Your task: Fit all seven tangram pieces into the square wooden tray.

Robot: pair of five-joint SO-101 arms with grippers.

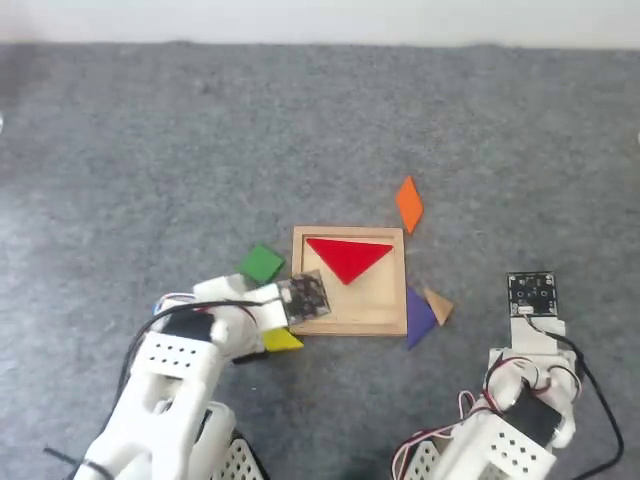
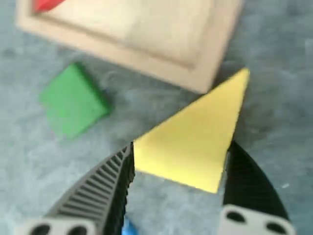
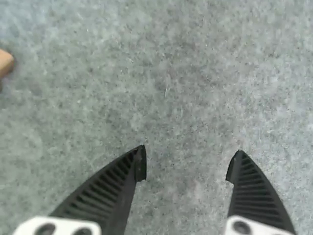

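Note:
The square wooden tray [image 1: 385, 318] lies mid-table with a red triangle [image 1: 348, 257] in its far half. My left gripper [image 2: 178, 161] is at the tray's near-left corner [image 2: 200, 73], open around the yellow triangle [image 2: 195, 137], which also shows in the high view [image 1: 283, 339]. A green square [image 1: 262, 263] [image 2: 73, 100] lies on the carpet just left of the tray. An orange parallelogram [image 1: 409, 203] sits beyond the tray's far-right corner. A purple triangle [image 1: 418, 317] and a tan triangle [image 1: 438, 305] lie to its right. My right gripper [image 3: 188, 166] stands open over bare carpet.
Grey carpet [image 1: 200, 150] covers the whole table. A sliver of something blue [image 2: 128, 227] shows beneath the left gripper's ribbed finger. The tan piece's edge [image 3: 5, 62] is at the border of the right wrist view. The right arm [image 1: 530, 300] rests at the near right.

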